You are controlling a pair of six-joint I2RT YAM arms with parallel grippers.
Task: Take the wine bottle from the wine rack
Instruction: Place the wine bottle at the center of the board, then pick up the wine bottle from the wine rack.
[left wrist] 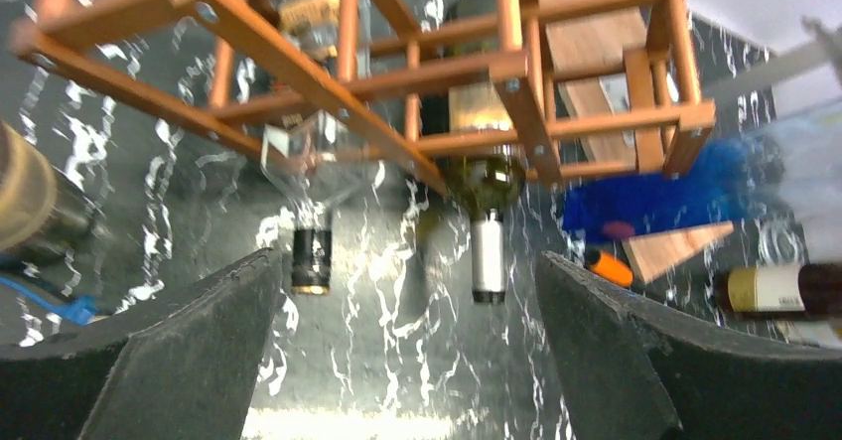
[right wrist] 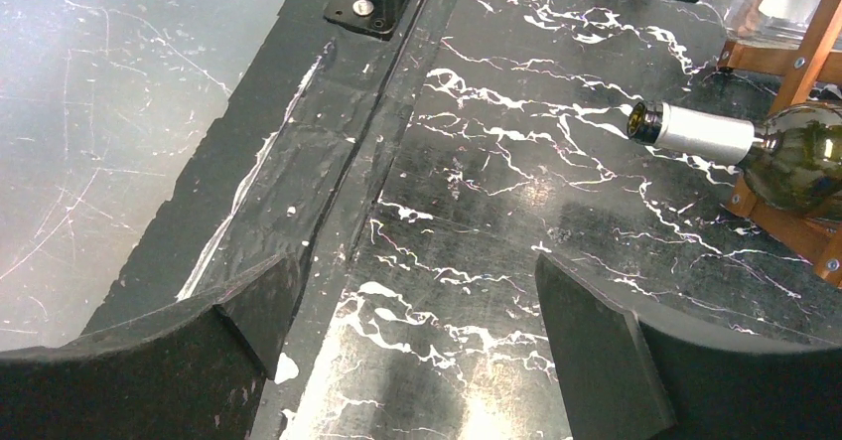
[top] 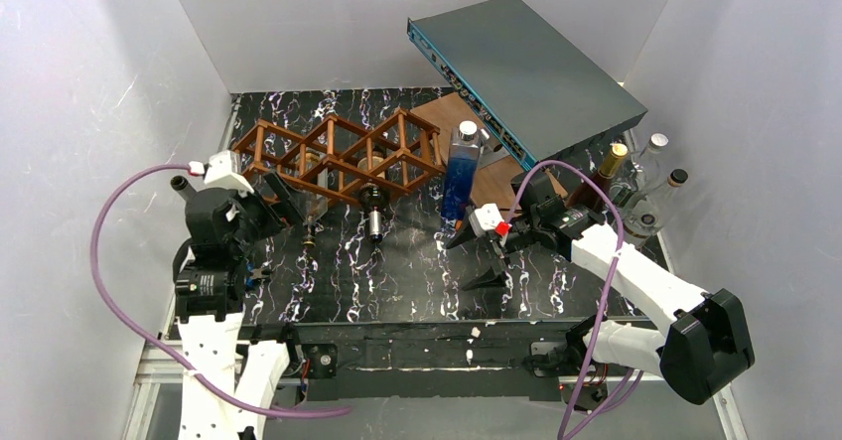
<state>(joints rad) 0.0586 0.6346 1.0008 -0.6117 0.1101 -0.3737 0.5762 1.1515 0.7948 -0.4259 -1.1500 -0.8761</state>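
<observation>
Setting: robotics lab test cell.
- plain white panel walls (top: 99,82) box in three sides
- black white-veined marble-pattern tabletop (top: 417,291)
- white-and-black left robot arm (top: 210,291) and matching right robot arm (top: 635,281), bolted at near edge
- purple cable (top: 96,231) looping loose
- flat grey metal electronics chassis (top: 541,73) leaning on back wall
- reddish-brown wooden lattice wine rack (top: 338,157) on tabletop
- assorted glass bottles (top: 645,182) on tabletop

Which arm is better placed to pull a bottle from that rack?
Left. The left end effector, open, faces the wine rack, the neck of a wine bottle pointing at it. The right end effector, also open, sits off to its side.
</observation>
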